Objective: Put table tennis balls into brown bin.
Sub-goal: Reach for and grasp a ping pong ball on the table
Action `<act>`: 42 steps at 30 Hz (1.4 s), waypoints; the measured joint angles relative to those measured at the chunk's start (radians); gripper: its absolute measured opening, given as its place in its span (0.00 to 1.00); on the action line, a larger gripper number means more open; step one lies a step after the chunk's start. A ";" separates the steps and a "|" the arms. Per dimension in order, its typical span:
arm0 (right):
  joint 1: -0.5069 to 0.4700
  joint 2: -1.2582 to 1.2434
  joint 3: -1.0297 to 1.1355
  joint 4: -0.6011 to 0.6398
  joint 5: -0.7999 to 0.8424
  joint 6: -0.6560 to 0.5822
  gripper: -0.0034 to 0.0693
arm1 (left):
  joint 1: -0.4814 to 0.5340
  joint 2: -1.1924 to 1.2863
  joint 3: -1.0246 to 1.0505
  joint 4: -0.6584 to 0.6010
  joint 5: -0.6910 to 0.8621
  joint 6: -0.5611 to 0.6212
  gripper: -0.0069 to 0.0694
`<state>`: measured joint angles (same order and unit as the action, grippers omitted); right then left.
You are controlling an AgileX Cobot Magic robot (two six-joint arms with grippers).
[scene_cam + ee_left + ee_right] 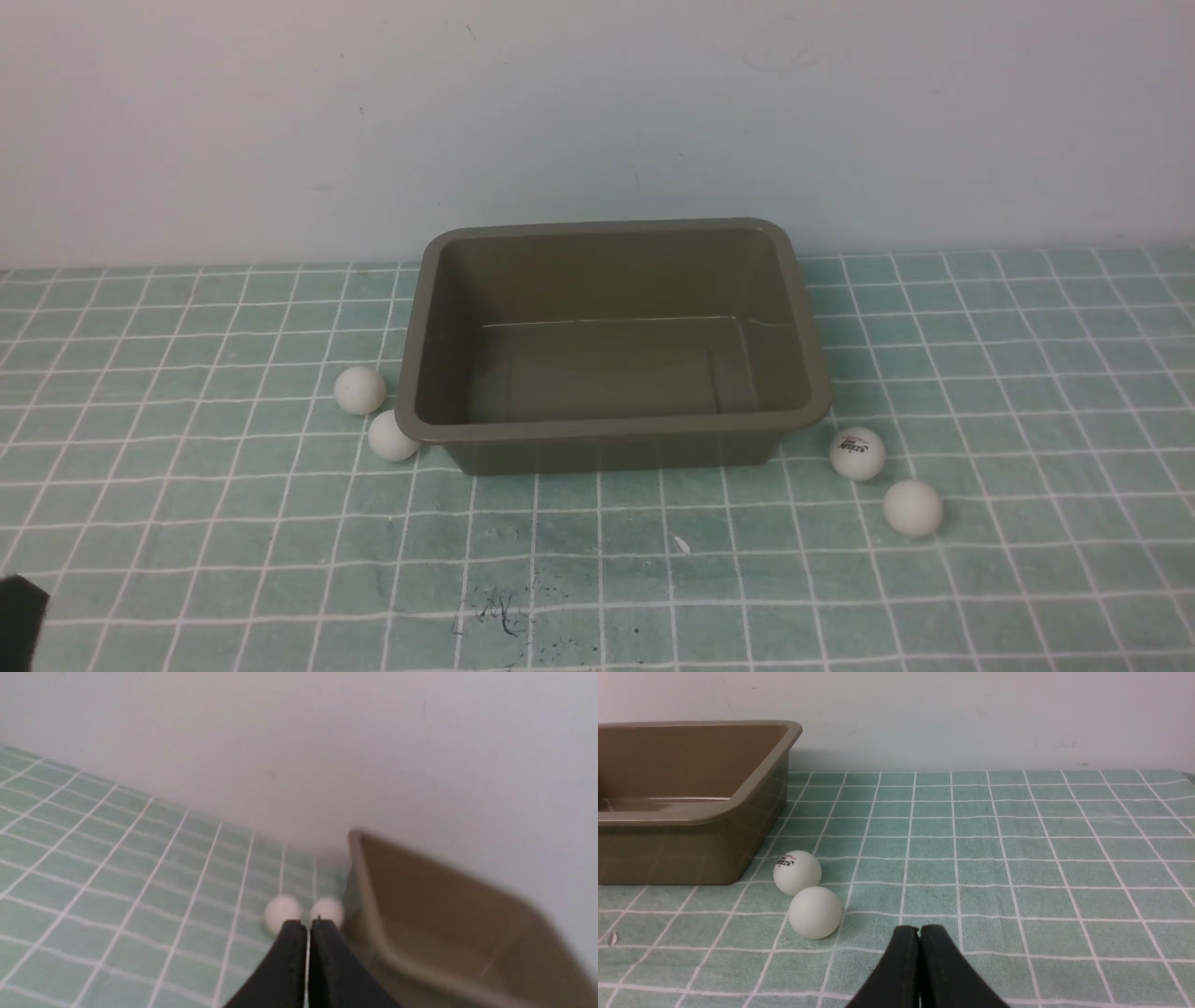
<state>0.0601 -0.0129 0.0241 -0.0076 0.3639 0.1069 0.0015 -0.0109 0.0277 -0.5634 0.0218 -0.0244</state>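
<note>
The slim black left gripper (309, 926) has its fingers drawn together with nothing between them, and the slim black right gripper (919, 933) is closed and empty too.

Nearest on the right side lies a plain matte white plastic ball (913, 509), resting on the green cloth with its white grid (653, 560). It should prove very light and stiff-shelled, apt to skitter off at a nudge and perhaps to dent under a hard squeeze. The fingers would do best opened wide, lowered around it and closed gently at its widest part. Just beyond it, towards the bin, is a white ball with a small dark printed logo (857, 454); the two sit so near each other that a finger going down between them could push one away.

On the left, a smooth white ball beside the bin (393, 436) lies partly under the overhanging rim, so a grip from its outer side, clear of the wall, looks wiser. A little farther and more to the left is another unmarked white ball (360, 390), easier to straddle.

In the middle stands the rectangular olive-brown plastic bin (611, 431), upright, with rounded corners, flared rim and sloping walls; no ball shows inside. Behind it rises a pale wall (597, 112).
</note>
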 joint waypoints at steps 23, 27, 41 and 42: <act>0.001 0.000 0.004 0.594 -0.387 0.223 0.03 | 0.000 0.991 -0.802 0.327 0.849 -0.006 0.08; 0.019 0.062 -0.098 0.551 -0.169 0.170 0.03 | 0.000 1.226 -0.838 0.287 0.846 0.093 0.08; 0.035 1.092 -0.807 0.210 0.471 -0.063 0.14 | -0.045 1.582 -1.048 0.146 0.729 0.330 0.08; 0.035 1.107 -0.807 0.210 0.471 -0.068 0.14 | -0.045 1.582 -1.048 0.146 0.729 0.330 0.08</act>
<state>0.0955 1.0939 -0.7828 0.2024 0.8351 0.0389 -0.0438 1.5710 -1.0200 -0.4175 0.7507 0.3056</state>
